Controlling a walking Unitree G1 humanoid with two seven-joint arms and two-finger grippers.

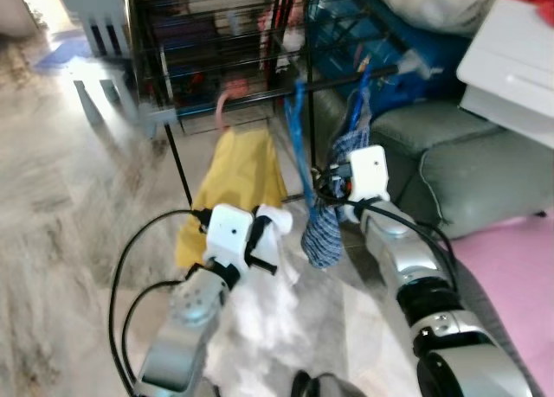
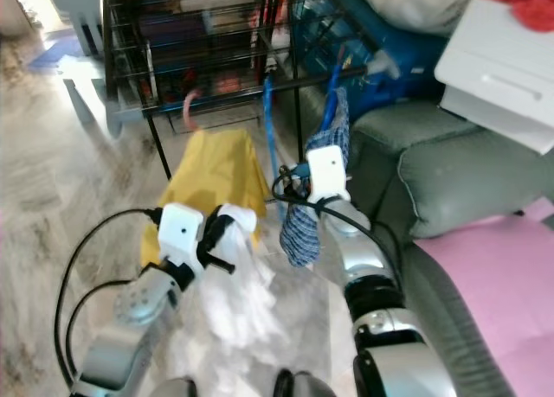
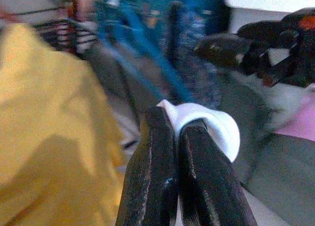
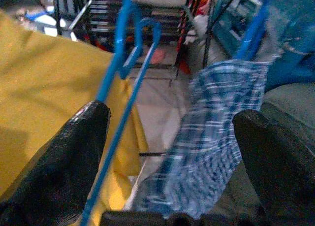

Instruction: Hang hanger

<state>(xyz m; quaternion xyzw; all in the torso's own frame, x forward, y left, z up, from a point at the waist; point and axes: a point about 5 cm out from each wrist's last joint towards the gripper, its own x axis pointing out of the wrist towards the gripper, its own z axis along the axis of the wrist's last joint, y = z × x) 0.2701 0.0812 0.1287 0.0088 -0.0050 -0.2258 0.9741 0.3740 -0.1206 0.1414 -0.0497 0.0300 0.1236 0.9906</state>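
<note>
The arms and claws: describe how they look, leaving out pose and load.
Both arms are silver metal with jointed segments. The left arm has looping black cables beside it; the right arm has a black band at a joint and black cables near the wrist. Each wrist carries a white boxy housing. The left claw and right claw have long, glossy black fingers.

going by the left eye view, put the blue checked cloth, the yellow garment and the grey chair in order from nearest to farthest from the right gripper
1. Blue checked cloth: hanging right by the right gripper, at its fingers.
2. Yellow garment: hanging on the rack, to the gripper's left.
3. Grey chair: far off to the left, past the rack.
</note>
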